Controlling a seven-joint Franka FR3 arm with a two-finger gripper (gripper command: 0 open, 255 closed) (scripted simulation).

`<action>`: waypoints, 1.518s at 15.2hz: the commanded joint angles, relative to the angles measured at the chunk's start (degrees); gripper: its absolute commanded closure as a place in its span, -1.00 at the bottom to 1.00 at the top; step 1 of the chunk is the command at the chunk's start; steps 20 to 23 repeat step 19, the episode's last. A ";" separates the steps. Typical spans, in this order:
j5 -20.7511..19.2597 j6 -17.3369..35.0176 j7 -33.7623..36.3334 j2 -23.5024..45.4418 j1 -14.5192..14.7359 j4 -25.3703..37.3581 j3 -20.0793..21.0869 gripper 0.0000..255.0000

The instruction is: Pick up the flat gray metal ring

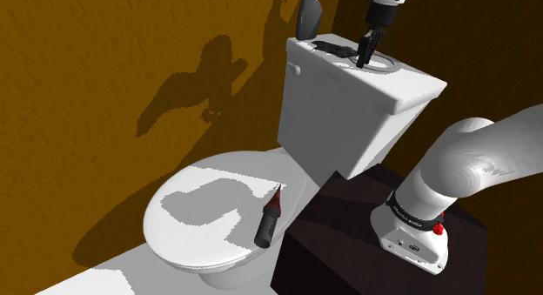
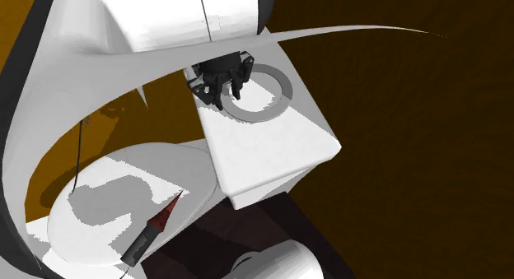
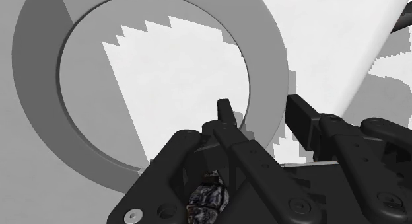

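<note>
Right now my all-black two-finger gripper (image 3: 263, 117) is spread, one finger inside and one outside the band of the flat gray ring (image 3: 39, 117). The ring lies flat on the white toilet tank lid (image 1: 418, 83). The approach looks done; closing and lifting remain.

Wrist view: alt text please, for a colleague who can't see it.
The open black gripper straddles the band of a flat gray ring, one finger inside its hole, one outside. The ring lies flat on a white tank lid, partly in shadow.
</note>
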 commanded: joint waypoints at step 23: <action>1.14 -11.35 -0.51 2.00 0.61 12.77 1.09 1.00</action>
